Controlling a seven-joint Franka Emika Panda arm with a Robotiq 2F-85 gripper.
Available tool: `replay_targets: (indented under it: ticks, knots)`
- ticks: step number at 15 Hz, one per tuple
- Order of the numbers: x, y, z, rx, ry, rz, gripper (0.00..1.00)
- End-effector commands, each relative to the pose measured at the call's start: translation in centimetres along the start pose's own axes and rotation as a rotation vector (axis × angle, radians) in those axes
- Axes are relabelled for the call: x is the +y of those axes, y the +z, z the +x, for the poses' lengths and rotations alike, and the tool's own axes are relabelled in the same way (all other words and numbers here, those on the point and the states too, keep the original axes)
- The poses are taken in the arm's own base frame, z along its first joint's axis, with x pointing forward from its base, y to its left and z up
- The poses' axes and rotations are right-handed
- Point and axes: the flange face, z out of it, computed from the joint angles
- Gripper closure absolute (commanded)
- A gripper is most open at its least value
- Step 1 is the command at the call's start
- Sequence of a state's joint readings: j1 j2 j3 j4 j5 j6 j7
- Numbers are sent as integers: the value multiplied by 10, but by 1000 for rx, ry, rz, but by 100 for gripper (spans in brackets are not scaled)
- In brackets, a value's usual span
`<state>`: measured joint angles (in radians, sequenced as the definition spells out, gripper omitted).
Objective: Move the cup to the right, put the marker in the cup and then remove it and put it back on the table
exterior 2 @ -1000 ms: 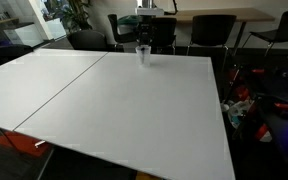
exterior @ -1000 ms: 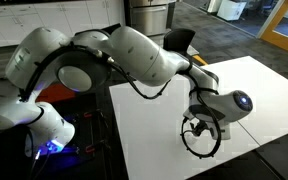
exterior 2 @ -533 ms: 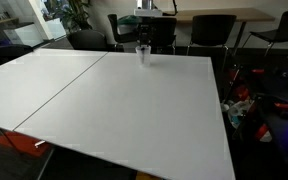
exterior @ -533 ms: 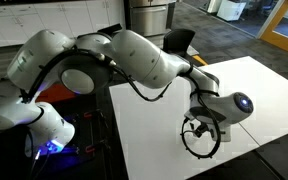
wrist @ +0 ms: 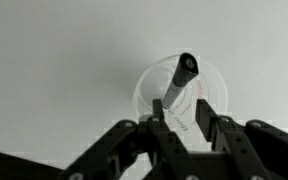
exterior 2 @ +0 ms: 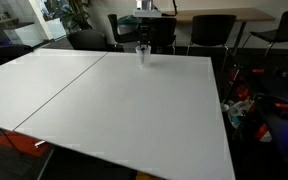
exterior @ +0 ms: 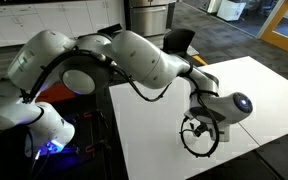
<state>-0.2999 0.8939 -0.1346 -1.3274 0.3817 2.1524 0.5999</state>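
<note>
1. A large white robot arm point(exterior: 134, 55) reaches in from the lower left and out over a white table point(exterior: 149, 130).
2. Its gripper point(exterior: 202, 136) points down, close above the table near the middle of the tabletop.
3. A loop of black cable point(exterior: 184, 141) rings the gripper; the jaws are too small to make out.
4. A blue light point(exterior: 50, 148) glows at the arm's base.
5. Behind, a black chair point(exterior: 179, 40) stands near white cabinets point(exterior: 44, 15).

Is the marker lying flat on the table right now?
No, the marker stands tilted in the cup, between the fingers of the end effector.
</note>
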Motion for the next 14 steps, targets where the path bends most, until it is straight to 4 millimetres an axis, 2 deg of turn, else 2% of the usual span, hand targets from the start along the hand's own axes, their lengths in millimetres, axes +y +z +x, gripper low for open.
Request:
replay_targets:
  ticks: [1, 5, 14]
  knots:
    - [-3, 1, -1, -8, 47, -3, 58]
    - [-3, 6, -3, -15, 59, -7, 60]
    - [-10, 14, -12, -38, 59, -16, 59]
